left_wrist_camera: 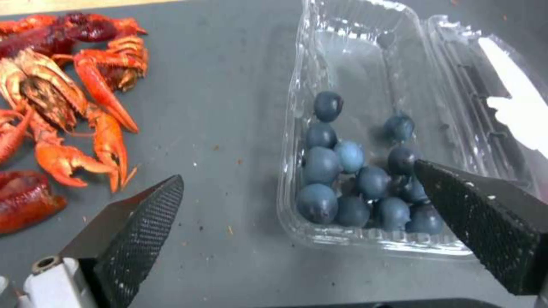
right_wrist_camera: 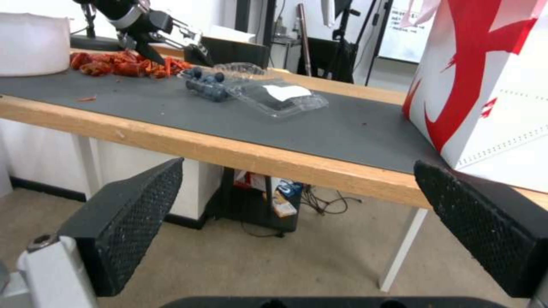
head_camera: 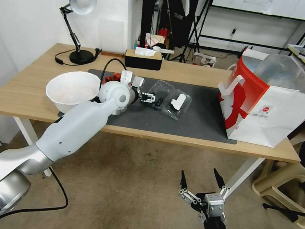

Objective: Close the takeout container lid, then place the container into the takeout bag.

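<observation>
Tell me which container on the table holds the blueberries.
The takeout container, the small clear clamshell on the dark mat, lid still open, with the left gripper at it. The white bowl and the takeout bag show no berries.

Left arm reaches forward, left gripper (head_camera: 150, 99) spread wide; right gripper (head_camera: 202, 178) hangs low, fingers apart.

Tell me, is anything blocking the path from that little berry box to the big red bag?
Nothing visible does. The takeout container, its lid open, lies on the dark mat; bare mat runs from it to the takeout bag. The left end effector hovers at the container.
</observation>
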### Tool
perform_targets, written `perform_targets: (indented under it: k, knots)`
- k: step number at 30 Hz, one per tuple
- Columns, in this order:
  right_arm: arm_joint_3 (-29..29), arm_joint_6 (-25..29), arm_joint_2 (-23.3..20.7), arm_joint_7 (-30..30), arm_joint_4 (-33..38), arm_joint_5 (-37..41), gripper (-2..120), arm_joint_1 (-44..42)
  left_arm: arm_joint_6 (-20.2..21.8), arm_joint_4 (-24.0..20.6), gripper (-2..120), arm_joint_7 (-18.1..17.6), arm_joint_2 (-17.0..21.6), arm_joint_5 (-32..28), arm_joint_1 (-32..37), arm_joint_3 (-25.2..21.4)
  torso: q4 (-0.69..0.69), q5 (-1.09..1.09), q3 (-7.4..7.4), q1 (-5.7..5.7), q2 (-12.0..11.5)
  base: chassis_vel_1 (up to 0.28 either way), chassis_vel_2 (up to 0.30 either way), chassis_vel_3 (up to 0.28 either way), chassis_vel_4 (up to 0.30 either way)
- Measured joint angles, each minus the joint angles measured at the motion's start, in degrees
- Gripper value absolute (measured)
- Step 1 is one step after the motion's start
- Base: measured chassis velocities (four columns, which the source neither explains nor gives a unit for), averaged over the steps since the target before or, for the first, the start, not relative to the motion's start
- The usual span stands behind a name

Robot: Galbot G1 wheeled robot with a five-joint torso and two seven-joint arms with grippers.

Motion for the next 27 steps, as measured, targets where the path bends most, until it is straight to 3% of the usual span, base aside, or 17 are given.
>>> perform_targets:
  k: [27]
  knots:
    - [-0.6,0.9,-0.1,-0.1,-1.4,-1.0,100,0.2,-0.1,3.0,100,-4.1,-1.2,0.1,-0.1,-0.4,0.0,0.0,0.0,0.0,0.0,0.0,0.0,0.0,0.0]
